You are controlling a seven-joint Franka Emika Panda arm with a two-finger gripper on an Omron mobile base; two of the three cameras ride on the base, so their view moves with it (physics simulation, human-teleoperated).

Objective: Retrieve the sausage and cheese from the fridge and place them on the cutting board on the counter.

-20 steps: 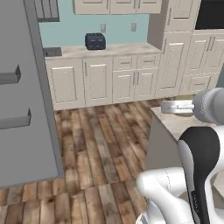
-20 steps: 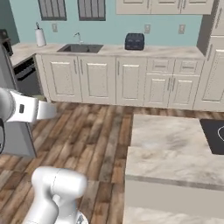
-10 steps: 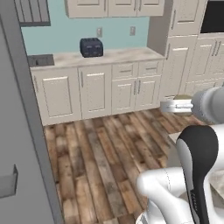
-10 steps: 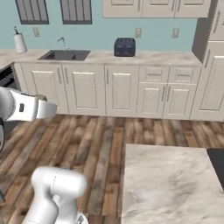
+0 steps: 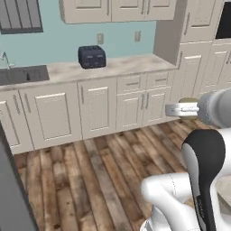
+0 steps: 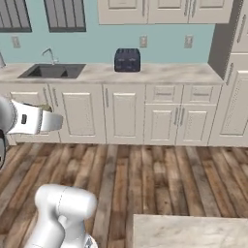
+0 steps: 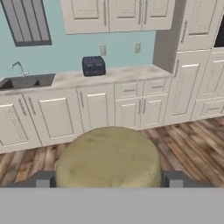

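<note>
A pale tan-yellow cheese point(image 7: 109, 157) chunk sits between my two dark fingertips point(image 7: 43, 180), and my gripper point(image 7: 109, 179) is shut on it. From the left base view the gripper point(image 5: 179, 108) hangs at mid right with the cheese point(image 5: 187, 102) showing in it. The right base view has the gripper point(image 6: 52, 121) at the left with the cheese point(image 6: 44, 108) behind it. A grey edge of the fridge point(image 5: 9, 198) stands at the lower left. The stone counter point(image 6: 160, 72) runs along the far wall. The sausage and the cutting board are out of view.
A dark toaster point(image 5: 92, 57) stands on the far counter, with a sink point(image 6: 51, 71) and tap to its left. White cabinets line the wall above and below. Wooden floor lies between. A marbled island corner point(image 6: 189, 231) is at the lower right.
The whole picture has shifted, so the base has moved: the fridge has slid off to the left and the far cabinets look larger. The gripper stays shut on the cheese.
</note>
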